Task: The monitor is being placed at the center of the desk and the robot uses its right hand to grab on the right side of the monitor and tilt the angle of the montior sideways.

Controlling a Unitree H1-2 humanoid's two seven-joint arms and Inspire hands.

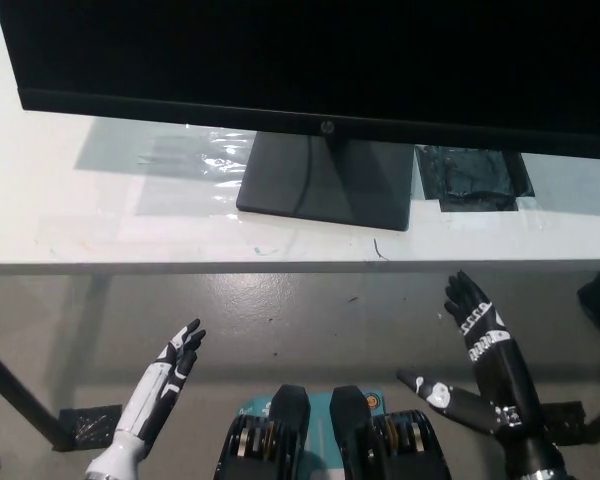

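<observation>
Hands (170,375) (480,335) open — below desk (100,240) edge, monitor (310,60) untouched.

A white bench (180,235) runs across the picture, its top glossy and marked by light reflections and a few small scratches. A dark square mat (475,180) lies on it at the right. Below the bench edge is a grey concrete floor (310,320) with small stains. A dark bench leg (20,395) slants at lower left.
</observation>
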